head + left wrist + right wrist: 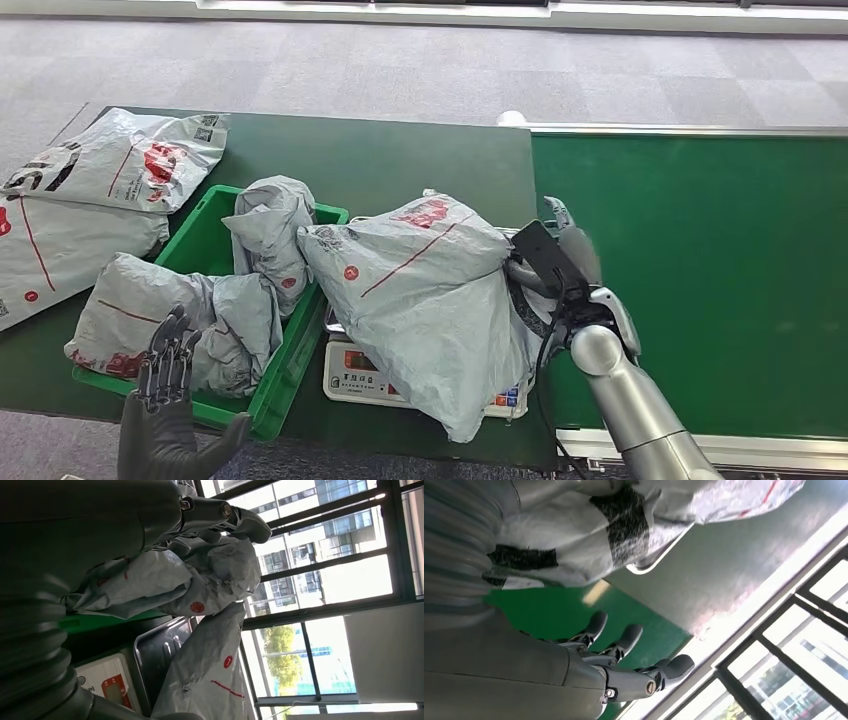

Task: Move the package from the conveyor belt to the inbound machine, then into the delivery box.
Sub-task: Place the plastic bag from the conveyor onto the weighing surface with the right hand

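- Package (420, 290), a large grey mailer with red marks, lies across the inbound machine (365, 380) at lower centre of the head view, draped over the scale's white front and steel tray (162, 655)
- right robot hand (560, 255) sits just right of the package, by its edge; in the right wrist view its fingers (624, 640) are spread apart and hold nothing, over the green conveyor belt (700, 270)
- left robot hand (165, 375) is at lower left of the head view, raised with fingers extended and apart, empty, beside the near edge of the green delivery box (290, 360)
- several crumpled grey packages (255, 240) fill the delivery box
- two more flat packages (110, 165) lie on the dark green worktop (400, 160) at upper left
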Robot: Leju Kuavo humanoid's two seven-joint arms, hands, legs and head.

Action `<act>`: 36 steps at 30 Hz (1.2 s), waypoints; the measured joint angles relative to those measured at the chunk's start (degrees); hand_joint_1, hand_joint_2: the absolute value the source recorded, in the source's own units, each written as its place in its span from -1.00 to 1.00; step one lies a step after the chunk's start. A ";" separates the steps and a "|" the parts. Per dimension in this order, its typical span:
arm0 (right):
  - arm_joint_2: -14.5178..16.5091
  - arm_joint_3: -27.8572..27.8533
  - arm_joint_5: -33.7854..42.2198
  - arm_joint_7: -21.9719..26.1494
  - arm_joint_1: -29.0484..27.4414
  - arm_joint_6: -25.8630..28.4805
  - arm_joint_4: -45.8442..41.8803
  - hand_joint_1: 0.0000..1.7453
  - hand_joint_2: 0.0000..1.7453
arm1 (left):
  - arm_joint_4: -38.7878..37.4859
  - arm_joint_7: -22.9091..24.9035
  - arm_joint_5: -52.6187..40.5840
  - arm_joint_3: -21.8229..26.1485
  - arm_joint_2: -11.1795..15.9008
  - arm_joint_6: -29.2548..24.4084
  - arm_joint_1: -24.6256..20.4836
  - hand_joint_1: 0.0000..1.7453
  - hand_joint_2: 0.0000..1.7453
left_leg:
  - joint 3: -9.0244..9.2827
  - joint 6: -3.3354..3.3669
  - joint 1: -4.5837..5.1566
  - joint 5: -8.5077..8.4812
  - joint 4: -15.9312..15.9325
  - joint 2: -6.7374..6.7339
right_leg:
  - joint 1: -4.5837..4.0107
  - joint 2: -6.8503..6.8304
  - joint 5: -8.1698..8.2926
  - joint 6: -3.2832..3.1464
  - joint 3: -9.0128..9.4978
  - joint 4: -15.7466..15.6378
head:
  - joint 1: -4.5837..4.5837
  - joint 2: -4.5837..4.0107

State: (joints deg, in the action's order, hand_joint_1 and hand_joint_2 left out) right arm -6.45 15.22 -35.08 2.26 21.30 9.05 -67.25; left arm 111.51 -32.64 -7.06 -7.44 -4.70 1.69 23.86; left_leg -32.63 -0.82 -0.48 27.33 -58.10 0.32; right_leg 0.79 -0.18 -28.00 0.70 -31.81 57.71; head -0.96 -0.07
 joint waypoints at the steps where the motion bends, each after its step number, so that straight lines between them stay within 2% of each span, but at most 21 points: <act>1: 0.27 -0.62 0.07 0.57 -0.27 0.81 -0.04 -1.00 1.00 | 0.10 0.16 -0.99 -0.03 -0.03 -0.15 -0.09 -1.00 1.00 | 0.00 0.00 0.00 0.00 0.00 0.00 | 0.00 0.00 0.00 0.00 0.00 0.00 | 0.00 0.00; 3: 0.85 -1.87 0.41 1.82 -0.83 2.32 -0.32 -1.00 1.00 | 0.45 0.54 -4.72 -0.41 -0.04 -1.45 -0.49 -1.00 1.00 | 0.00 0.00 0.00 0.00 0.00 -0.01 | 0.00 0.01 0.00 0.00 -0.01 0.00 | 0.00 0.00; 10: 3.84 -4.49 2.73 7.63 -1.89 7.73 -1.01 -1.00 1.00 | 2.38 3.71 -24.60 -6.00 0.18 -12.58 -4.87 -1.00 1.00 | 0.04 0.00 0.00 -0.02 -0.03 -0.01 | 0.00 0.02 0.05 -0.04 -0.02 0.00 | 0.00 0.00; 13: 4.88 -5.20 8.39 14.00 -2.81 11.56 -2.38 -1.00 1.00 | 1.80 6.02 -34.58 -9.66 1.24 -19.41 -9.33 -1.00 1.00 | 0.01 0.02 0.00 -0.07 -0.06 0.09 | -0.01 -0.14 0.06 -0.04 -0.02 0.00 | 0.00 0.00; 16: 5.61 -5.40 13.83 18.50 -4.49 13.87 -5.43 -1.00 1.00 | -0.23 9.12 -41.17 -14.08 2.10 -23.16 -14.74 -1.00 1.00 | 0.01 0.01 0.00 -0.08 -0.05 0.09 | 0.00 -0.16 0.07 -0.04 0.00 0.00 | 0.00 0.00; 20: 6.18 -5.85 23.58 20.75 -7.31 10.95 -9.67 -1.00 1.00 | -3.64 13.17 -45.97 -18.75 2.81 -25.08 -21.58 -1.00 1.00 | -0.01 0.02 0.01 -0.08 -0.07 0.09 | 0.01 -0.12 0.11 -0.04 -0.06 -0.01 | 0.00 0.00; 23: 7.02 -7.17 33.04 22.62 -10.47 9.32 -14.46 -1.00 1.00 | -8.15 17.93 -48.66 -21.99 2.73 -23.15 -27.62 -1.00 1.00 | -0.03 0.02 0.02 -0.10 -0.10 0.21 | 0.02 -0.26 0.12 -0.03 -0.05 -0.01 | 0.00 0.00; 25: 7.77 -8.42 35.75 23.63 -13.22 10.15 -18.89 -1.00 1.00 | -12.32 20.39 -48.94 -24.01 2.04 -21.27 -31.48 -1.00 1.00 | -0.08 0.02 0.02 -0.10 -0.10 0.22 | 0.02 -0.25 0.12 -0.03 -0.03 -0.01 | 0.00 0.00; 27: 8.43 -9.65 36.11 24.91 -15.70 11.92 -22.90 -1.00 1.00 | -16.19 22.28 -48.95 -25.78 1.26 -19.53 -34.58 -1.00 1.00 | -0.09 0.02 0.03 -0.09 -0.10 0.10 | 0.03 -0.13 0.15 -0.02 -0.09 -0.01 | 0.00 0.00; 29: 9.22 -10.87 35.06 27.92 -17.99 15.88 -26.49 -1.00 1.00 | -20.03 25.23 -48.71 -27.35 0.17 -15.97 -37.33 -1.00 1.00 | -0.10 0.02 0.05 -0.09 -0.12 0.04 | 0.05 -0.06 0.17 0.00 -0.15 -0.01 | 0.00 0.00; 33: 10.76 -12.12 31.77 35.04 -22.33 25.93 -33.71 -1.00 1.00 | -30.55 30.26 -47.51 -29.77 -3.99 -10.50 -43.11 -1.00 1.00 | -0.17 0.04 0.08 -0.07 -0.12 0.03 | 0.07 -0.06 0.18 0.01 -0.19 -0.01 | 0.01 0.00; 36: 10.98 -12.16 29.73 37.26 -25.62 29.75 -38.43 -1.00 1.00 | -38.37 32.61 -46.81 -30.93 -6.98 -7.90 -46.94 -1.00 1.00 | -0.15 0.07 0.10 -0.05 -0.12 -0.02 | 0.09 0.01 0.19 0.02 -0.22 -0.02 | 0.00 0.00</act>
State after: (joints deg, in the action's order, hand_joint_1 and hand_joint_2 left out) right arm 4.52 3.05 -5.35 39.52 -4.32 38.81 -105.68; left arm 73.15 -0.03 -53.87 -38.36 -11.68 -6.21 -23.08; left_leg -32.79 -0.75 -0.38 27.27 -58.22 0.30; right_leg 0.88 -0.16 -27.81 0.72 -32.03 57.69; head -0.96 -0.07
